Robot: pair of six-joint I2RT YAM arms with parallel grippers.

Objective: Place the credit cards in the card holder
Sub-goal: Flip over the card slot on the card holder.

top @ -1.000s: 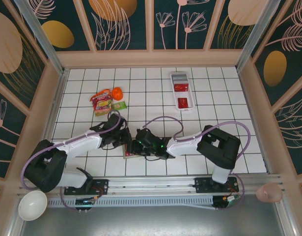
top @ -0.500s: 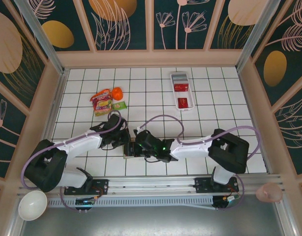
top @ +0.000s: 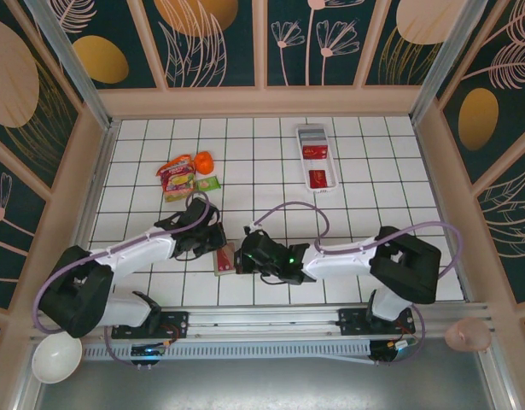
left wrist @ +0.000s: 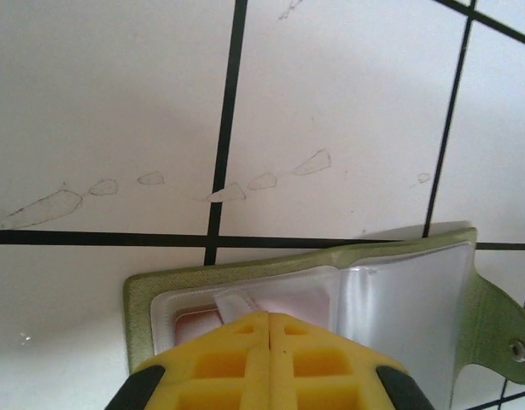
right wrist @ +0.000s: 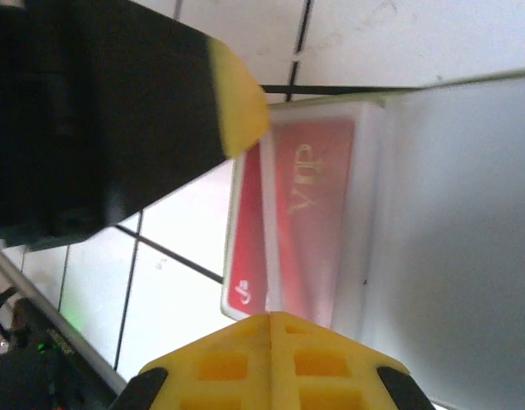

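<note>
The olive-green card holder (top: 223, 261) lies open on the tiles between my two grippers. In the left wrist view its pale inside (left wrist: 399, 299) faces up. My left gripper (left wrist: 269, 316) is shut, its yellow tips resting on the pocket over a red card (left wrist: 192, 325). In the right wrist view a red credit card (right wrist: 309, 196) marked VIP sits partly inside the holder's pocket (right wrist: 450, 213), one long edge sticking out to the left. My right gripper (right wrist: 271, 318) is shut, its tips at the card's near end. Two more red cards (top: 318, 178) lie in the white tray.
A long white tray (top: 315, 130) stands at the back right. Snack packets (top: 177, 176) and an orange item (top: 203, 161) lie at the back left. A white bowl (top: 55, 357) sits off the table's front left. The left gripper's finger (right wrist: 236, 102) crowds the holder.
The right gripper's jaws have closed. The right arm has shifted along the holder's side, its elbow swinging right. The left arm has held its place.
</note>
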